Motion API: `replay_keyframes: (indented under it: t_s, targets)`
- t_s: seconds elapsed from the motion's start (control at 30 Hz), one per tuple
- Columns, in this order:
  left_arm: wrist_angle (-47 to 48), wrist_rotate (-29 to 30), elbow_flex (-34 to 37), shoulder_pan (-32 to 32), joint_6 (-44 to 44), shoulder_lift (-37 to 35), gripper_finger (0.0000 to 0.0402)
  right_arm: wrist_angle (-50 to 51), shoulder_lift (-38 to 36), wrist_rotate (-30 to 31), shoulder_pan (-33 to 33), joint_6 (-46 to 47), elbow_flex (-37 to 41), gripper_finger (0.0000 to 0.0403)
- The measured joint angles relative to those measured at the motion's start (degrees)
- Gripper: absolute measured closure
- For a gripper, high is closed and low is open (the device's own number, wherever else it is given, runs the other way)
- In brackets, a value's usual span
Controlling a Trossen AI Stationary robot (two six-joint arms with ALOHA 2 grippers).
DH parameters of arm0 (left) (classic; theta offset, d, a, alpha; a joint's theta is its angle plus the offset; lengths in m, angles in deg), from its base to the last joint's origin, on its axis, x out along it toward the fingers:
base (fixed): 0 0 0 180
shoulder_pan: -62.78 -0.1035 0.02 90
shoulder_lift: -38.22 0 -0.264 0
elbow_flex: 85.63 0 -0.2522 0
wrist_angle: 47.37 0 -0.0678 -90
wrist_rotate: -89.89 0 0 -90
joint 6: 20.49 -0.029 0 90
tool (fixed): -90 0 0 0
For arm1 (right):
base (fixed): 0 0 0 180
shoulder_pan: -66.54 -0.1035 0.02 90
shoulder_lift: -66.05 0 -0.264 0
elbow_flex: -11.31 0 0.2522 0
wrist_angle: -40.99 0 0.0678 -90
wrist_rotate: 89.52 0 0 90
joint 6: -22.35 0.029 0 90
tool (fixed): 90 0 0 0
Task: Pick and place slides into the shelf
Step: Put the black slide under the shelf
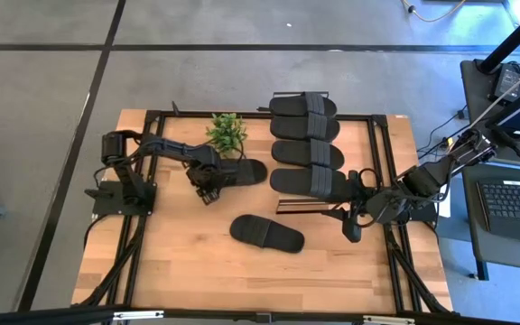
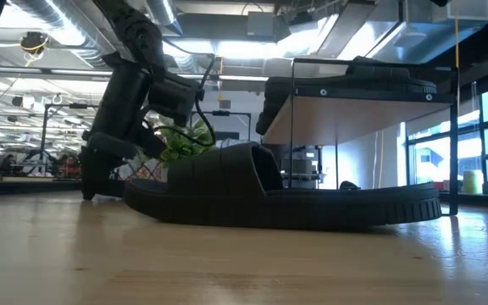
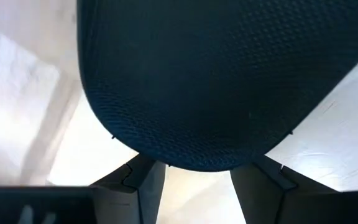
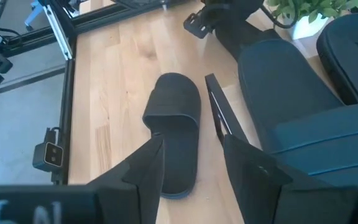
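Note:
Four black slides (image 1: 307, 153) lie side by side on top of the shelf (image 2: 358, 108). A fifth slide (image 1: 244, 171) lies to the shelf's left, beside the plant. A sixth slide (image 1: 267, 233) rests sole-down on the table nearer the near edge, and it fills the low view (image 2: 269, 199). My left gripper (image 1: 208, 190) is open at the fifth slide's rounded end (image 3: 197, 124). My right gripper (image 1: 352, 227) is open and hangs by the shelf's near right corner, facing the sixth slide (image 4: 174, 127). My left gripper reaches down from the table's left at the rounded end (image 3: 194, 163) of the slide beside the plant. That end lies just beyond the open fingers (image 3: 145, 186). Whether they touch it, I cannot tell.
A small green plant (image 1: 228, 133) stands just beyond the left gripper, at the shelf's far left corner. The shelf's black frame bar (image 4: 217, 118) lies between the right gripper and the sixth slide. Bare tabletop (image 1: 179, 262) spreads along the near edge. A laptop (image 1: 513, 203) sits off the table's right.

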Motion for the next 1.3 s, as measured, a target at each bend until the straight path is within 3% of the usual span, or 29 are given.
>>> replay_keyframes:
  t_s: [0.53,1.07,1.3]
  targets:
    - [-17.72,0.58,-7.37,-3.36,-12.63,0.1,0.0235,-3.8,-0.02,0.0,0.0,0.09,0.0,0.0236]
    - [-20.73,-16.27,-7.45,-3.93,-13.94,0.08,0.0235,-5.98,-0.02,-0.02,-0.02,0.02,0.0,0.0236]
    - [-20.34,-18.65,-10.2,-3.54,-14.42,0.05,0.0235,-6.56,-0.02,-0.02,-0.02,-0.07,0.0,0.0236]
